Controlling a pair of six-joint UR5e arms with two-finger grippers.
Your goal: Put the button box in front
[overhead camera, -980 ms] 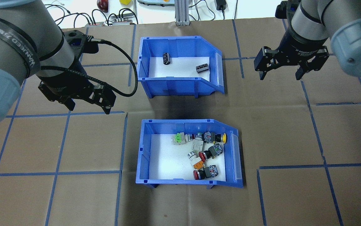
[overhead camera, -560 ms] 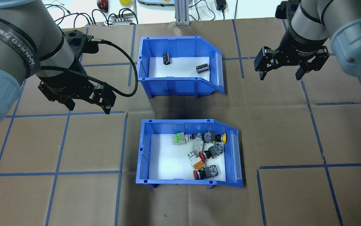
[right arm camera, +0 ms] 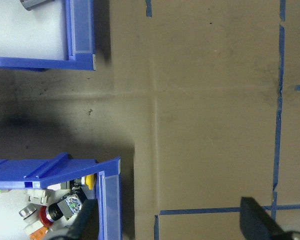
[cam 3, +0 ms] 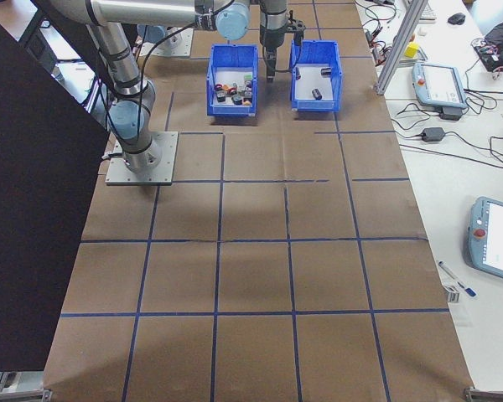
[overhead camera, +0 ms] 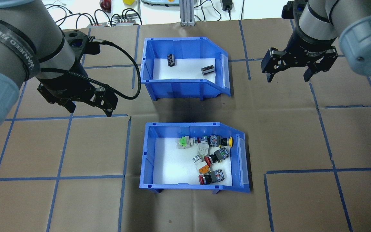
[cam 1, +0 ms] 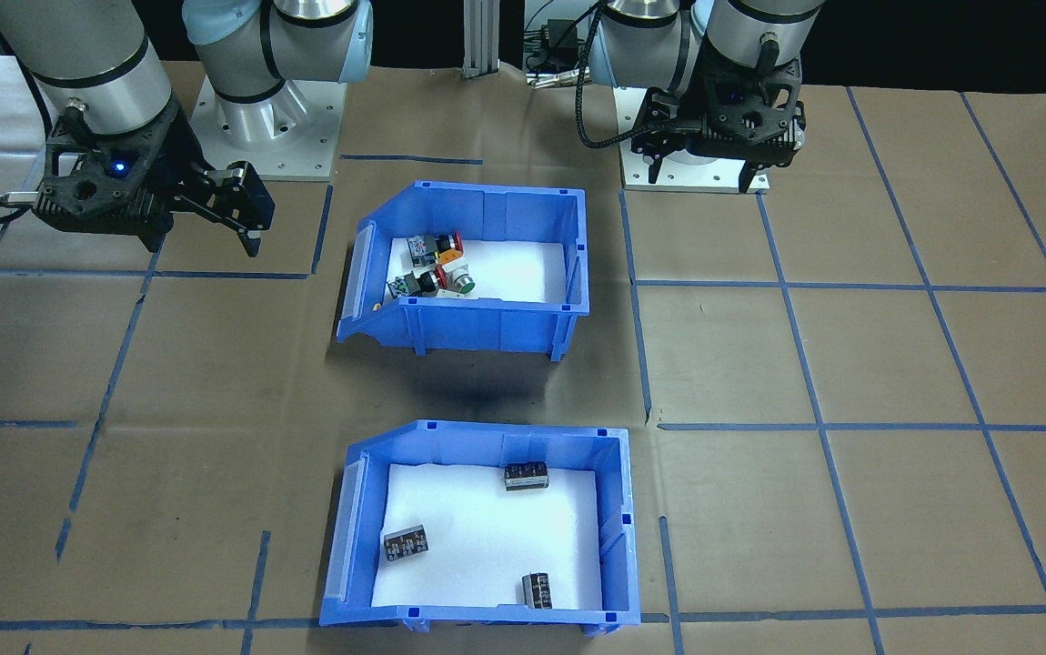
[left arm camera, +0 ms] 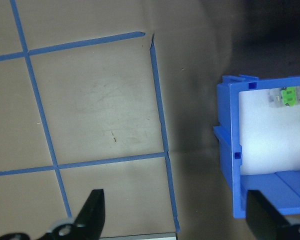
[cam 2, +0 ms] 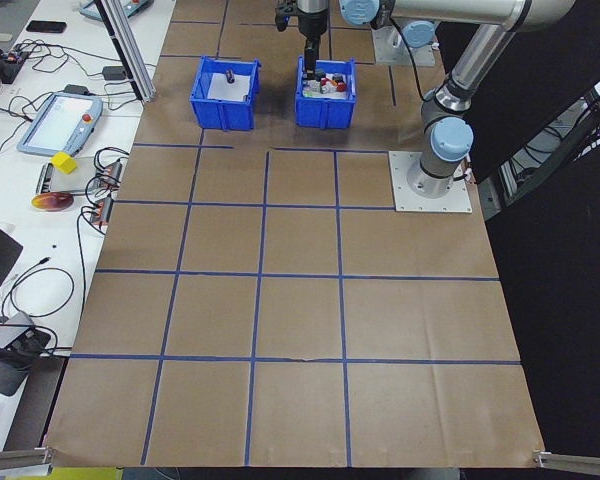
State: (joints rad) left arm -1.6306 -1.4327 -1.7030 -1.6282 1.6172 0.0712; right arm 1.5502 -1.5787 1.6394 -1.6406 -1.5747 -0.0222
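Note:
The button box (overhead camera: 167,161) is a blue open-top bin with a white foam floor, holding several red, green, yellow and orange push-buttons. It stands in the middle of the table on the robot's side, seen in the front-facing view as the button box (cam 1: 487,323). My left gripper (overhead camera: 88,109) hovers open and empty above the paper to its left. A corner of the button box (left arm camera: 230,150) shows at the right of the left wrist view. My right gripper (overhead camera: 288,77) hangs open and empty, off to the far right of both bins. A corner of the button box (right arm camera: 107,192) also shows in the right wrist view.
A second blue bin (overhead camera: 175,88) holding only black rectangular parts stands just beyond the button box, on the side away from the robot, second bin (cam 1: 477,555). Brown paper with blue tape lines covers the table. Cables (overhead camera: 121,17) and an aluminium post (overhead camera: 185,13) line the far edge.
Both arms have drifted by only a few pixels. Both bins stay where they were and both grippers stay open.

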